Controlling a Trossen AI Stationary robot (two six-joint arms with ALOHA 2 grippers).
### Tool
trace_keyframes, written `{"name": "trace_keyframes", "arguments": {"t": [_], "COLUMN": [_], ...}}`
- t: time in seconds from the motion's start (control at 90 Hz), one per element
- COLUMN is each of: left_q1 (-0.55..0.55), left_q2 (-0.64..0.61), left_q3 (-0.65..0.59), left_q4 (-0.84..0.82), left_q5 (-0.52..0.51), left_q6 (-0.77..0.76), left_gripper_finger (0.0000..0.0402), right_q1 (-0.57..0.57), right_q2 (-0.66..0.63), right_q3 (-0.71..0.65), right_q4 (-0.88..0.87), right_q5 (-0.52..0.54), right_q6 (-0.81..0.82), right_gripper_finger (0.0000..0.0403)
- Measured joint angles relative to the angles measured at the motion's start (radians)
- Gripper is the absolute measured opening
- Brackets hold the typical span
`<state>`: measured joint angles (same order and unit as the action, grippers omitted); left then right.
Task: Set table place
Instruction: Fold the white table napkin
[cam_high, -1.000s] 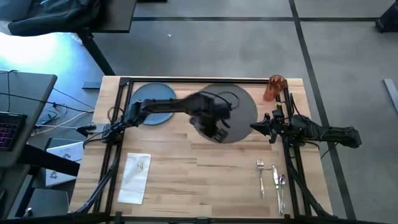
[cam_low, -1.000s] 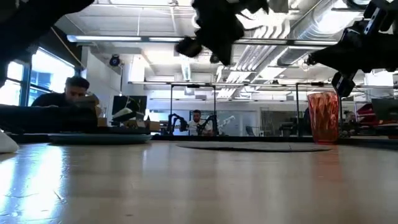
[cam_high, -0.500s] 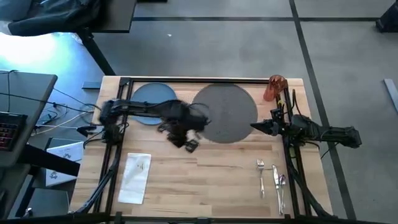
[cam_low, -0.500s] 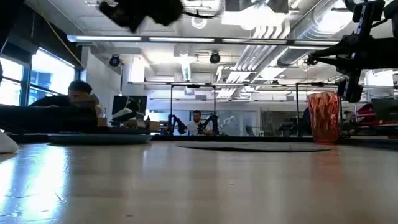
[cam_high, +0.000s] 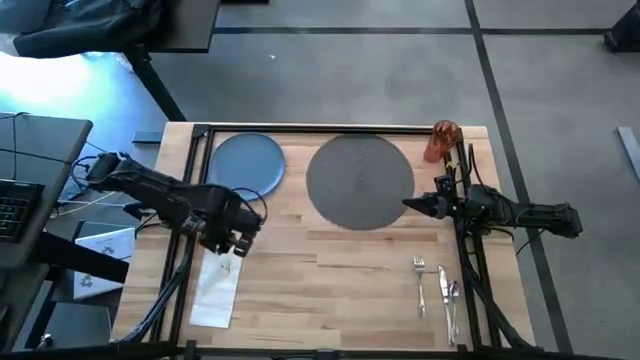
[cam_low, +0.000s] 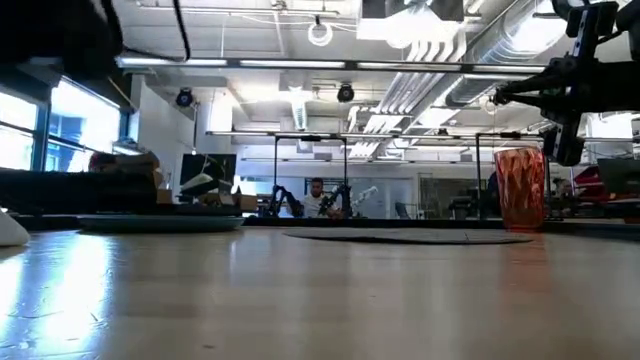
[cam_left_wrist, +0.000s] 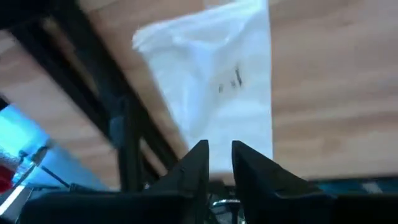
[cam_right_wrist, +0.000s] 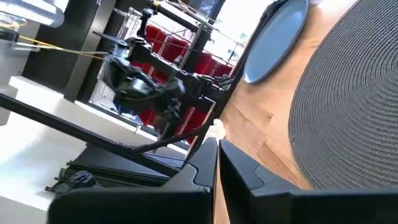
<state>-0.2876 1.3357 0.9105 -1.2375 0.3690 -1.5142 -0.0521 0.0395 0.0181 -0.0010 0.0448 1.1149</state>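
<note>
High view: left gripper (cam_high: 232, 240) held over top edge of white napkin (cam_high: 217, 285), near table (cam_high: 330, 270) left rail; grey mat (cam_high: 360, 183) centred at back, blue plate (cam_high: 246, 164) beside it.

Left wrist view: fingers (cam_left_wrist: 194, 163) slightly parted, nothing grasped.

Right wrist view: right gripper (cam_right_wrist: 217, 163) clenched, empty, beside mat.

Table (cam_high: 330, 270): light wood, butcher-block strips, smooth w/ soft sheen. Rails (cam_high: 190, 250): black metal, matt. Mat (cam_high: 360, 182): grey, woven in rings, rough, matt. Plate (cam_high: 246, 164): blue, smooth, slight gloss. Napkin (cam_left_wrist: 214, 93): white, thin, paper or cloth, can't tell, creased. Cup (cam_low: 519, 189): orange see-through plastic, faceted, glossy. Fork (cam_high: 419, 283), knife (cam_high: 440, 287), spoon (cam_high: 453, 300): shiny silver metal.
</note>
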Motion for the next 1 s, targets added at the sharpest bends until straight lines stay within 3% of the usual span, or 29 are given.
{"name": "trace_keyframes", "arguments": {"t": [0.078, 0.211, 0.322, 0.367, 0.422, 0.644, 0.811, 1.0], "left_q1": [-0.011, -0.022, -0.014, -0.014, -0.014, -0.058, -0.126, -0.218], "left_q2": [0.03, 0.108, 0.128, 0.128, 0.12, 0.088, 0.103, 0.208], "left_q3": [-0.091, -0.163, -0.145, -0.12, -0.081, 0.015, 0.003, 0.001], "left_q4": [0.135, 0.39, 0.778, 0.856, 0.834, 0.463, 0.501, 0.51], "left_q5": [-0.009, -0.115, -0.197, -0.205, -0.213, -0.185, -0.168, -0.186], "left_q6": [-0.016, -0.049, 0.132, 0.179, 0.188, 0.145, 0.306, 0.487], "left_gripper_finger": [0.0056, 0.0039, 0.0017, 0.0008, 0.0003, 0.002, 0.007, 0.0147], "right_q1": [0.0, 0.0, 0.0, 0.0, 0.0, 0.0, 0.0, 0.0], "right_q2": [0.0, 0.0, 0.0, 0.0, 0.0, 0.0, 0.0, 0.001], "right_q3": [0.0, 0.0, 0.0, 0.0, 0.0, 0.0, 0.0, 0.0], "right_q4": [0.0, 0.001, 0.005, 0.005, 0.006, 0.012, 0.014, 0.014], "right_q5": [0.0, 0.001, 0.016, 0.025, 0.03, 0.076, 0.09, 0.093], "right_q6": [0.045, 0.106, 0.135, 0.144, 0.156, 0.172, 0.172, 0.188], "right_gripper_finger": [0.0, 0.0, 0.0, 0.0, 0.0, 0.0, 0.0, 0.0]}}
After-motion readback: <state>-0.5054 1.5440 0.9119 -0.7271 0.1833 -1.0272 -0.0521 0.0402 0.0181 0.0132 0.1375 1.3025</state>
